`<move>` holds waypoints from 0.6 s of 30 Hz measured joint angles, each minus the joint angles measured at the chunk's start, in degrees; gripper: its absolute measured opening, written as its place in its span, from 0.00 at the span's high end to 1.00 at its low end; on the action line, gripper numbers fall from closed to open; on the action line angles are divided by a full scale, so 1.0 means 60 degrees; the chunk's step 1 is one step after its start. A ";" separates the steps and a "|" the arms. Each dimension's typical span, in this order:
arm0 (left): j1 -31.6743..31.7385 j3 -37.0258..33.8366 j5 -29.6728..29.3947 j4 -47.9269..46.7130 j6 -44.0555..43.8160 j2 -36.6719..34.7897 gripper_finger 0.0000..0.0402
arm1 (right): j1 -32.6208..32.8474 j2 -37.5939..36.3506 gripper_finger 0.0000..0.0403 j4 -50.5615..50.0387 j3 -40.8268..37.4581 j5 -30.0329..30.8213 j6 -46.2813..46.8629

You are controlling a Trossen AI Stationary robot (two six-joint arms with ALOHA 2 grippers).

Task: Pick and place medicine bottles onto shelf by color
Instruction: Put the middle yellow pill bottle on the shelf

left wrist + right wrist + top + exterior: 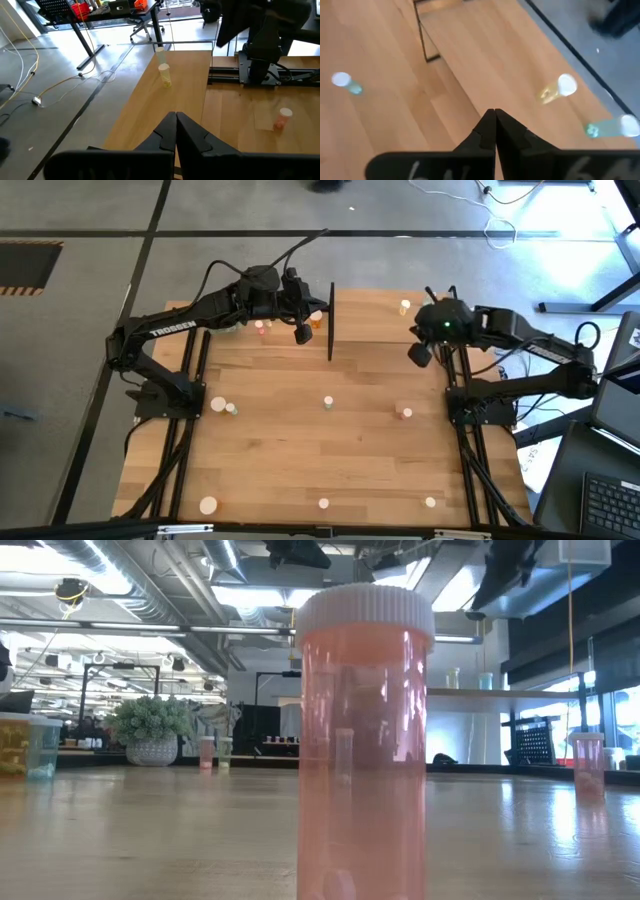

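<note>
Small pale-capped medicine bottles stand scattered on the wooden table and the shelf: a yellowish one [405,306] on the shelf, a pink-red one [405,412], a green one [232,410], and others along the near edge. The shelf [331,320] shows as a raised wooden board at the far right, with a thin black frame at its left end and bottles [262,328] on it. My left gripper [303,332] hovers shut at the shelf, holding nothing; its wrist view shows the shut fingers [176,131]. My right gripper [420,353] hangs shut and empty over the shelf's front edge, fingers together [495,125]. A pink-red bottle [365,740] fills the low view.
The right wrist view shows a yellowish bottle [559,89] and a green one [612,127] on the shelf, another green one [347,84], and a shelf post [425,42]. A green plant ball [152,725] sits far left. Arm bases flank the table.
</note>
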 joint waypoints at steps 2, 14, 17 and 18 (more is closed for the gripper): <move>0.0000 0.0000 0.0000 0.0000 0.0000 0.0000 1.00 | -0.0257 -0.0007 0.99 0.0541 -0.0505 -0.0383 -0.0023; 0.0000 0.0000 0.0000 0.0004 0.0000 0.0000 1.00 | -0.1973 0.0000 1.00 0.4365 -0.3417 -0.0202 -0.0074; 0.0001 0.0000 0.0000 0.0004 0.0000 0.0000 1.00 | -0.2249 0.0004 1.00 0.5218 -0.3852 -0.0192 -0.0084; 0.0003 0.0000 0.0000 0.0004 0.0000 0.0000 1.00 | -0.2333 0.0004 1.00 0.5545 -0.3957 -0.0192 -0.0063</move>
